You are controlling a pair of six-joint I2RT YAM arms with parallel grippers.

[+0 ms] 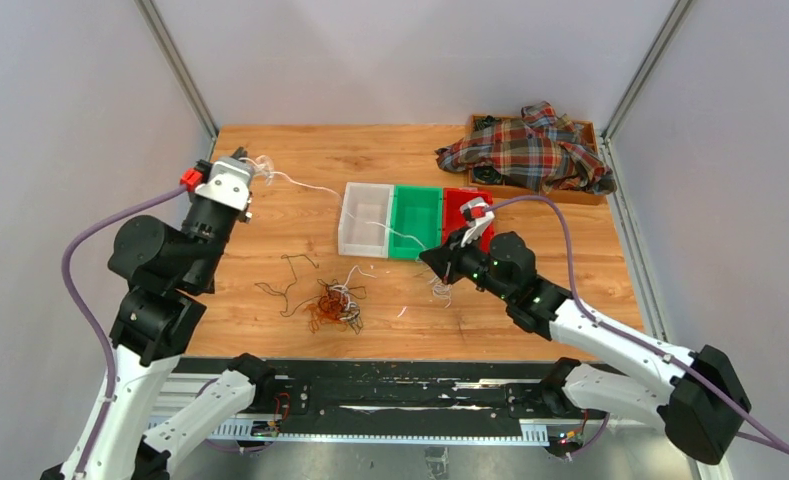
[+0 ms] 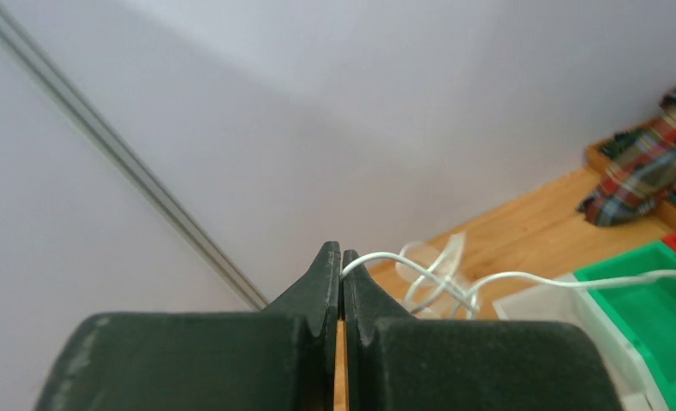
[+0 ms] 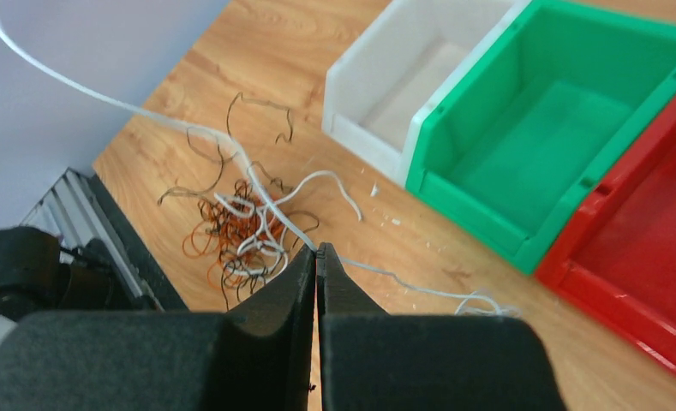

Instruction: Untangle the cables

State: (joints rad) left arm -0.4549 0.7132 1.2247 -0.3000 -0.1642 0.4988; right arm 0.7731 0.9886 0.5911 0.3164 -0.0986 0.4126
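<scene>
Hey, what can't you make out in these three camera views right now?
- Top view: plaid cloth covers the wooden tray, hiding its contents.
- Top view: cable tangle is too small to tell which strands are knotted.
- Left wrist: white cable runs off the right edge.
- Right wrist: red bin is cut off by the edge.

**Covered, Crowded, Too Fine to Sort**

The plaid cloth [image 1: 530, 148] buries most of the wooden tray [image 1: 588, 130]. The right arm [image 1: 570, 320] blocks part of the red bin [image 1: 454, 204]. In the heap of cables [image 1: 332, 305], single orange, white and black strands can't be told apart from here.
</scene>
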